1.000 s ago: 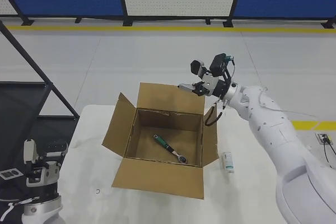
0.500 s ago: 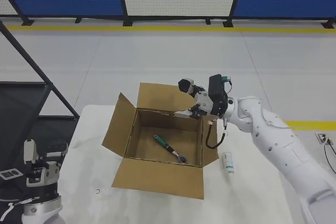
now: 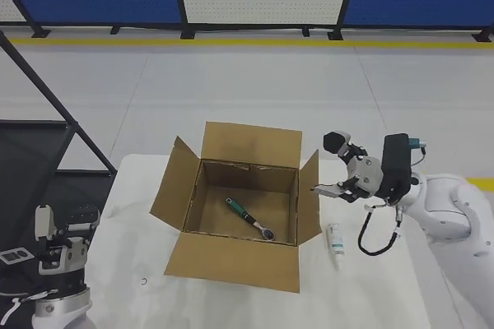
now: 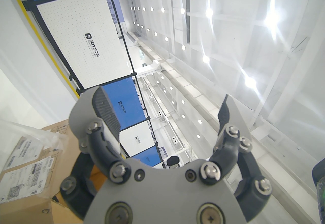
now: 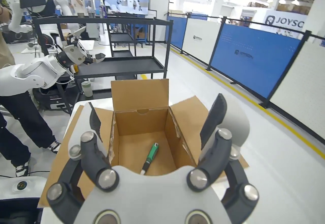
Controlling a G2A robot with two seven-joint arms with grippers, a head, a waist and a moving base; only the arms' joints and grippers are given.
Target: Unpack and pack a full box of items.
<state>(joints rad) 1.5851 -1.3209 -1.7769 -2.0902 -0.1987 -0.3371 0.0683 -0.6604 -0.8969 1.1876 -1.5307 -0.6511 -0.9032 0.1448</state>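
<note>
Box (image 3: 251, 144) sits open on the tabletop (image 3: 132, 238) with a ratchet (image 3: 250, 219) on its floor, a tube (image 3: 336, 238) lying just beside its right flap near my right jaws, spread empty like my left jaws.

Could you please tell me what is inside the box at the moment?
A green-handled wrench lying on the floor of the box is all I can see. The strip of floor right behind the near wall is covered by that wall, so I cannot vouch for it.
</note>
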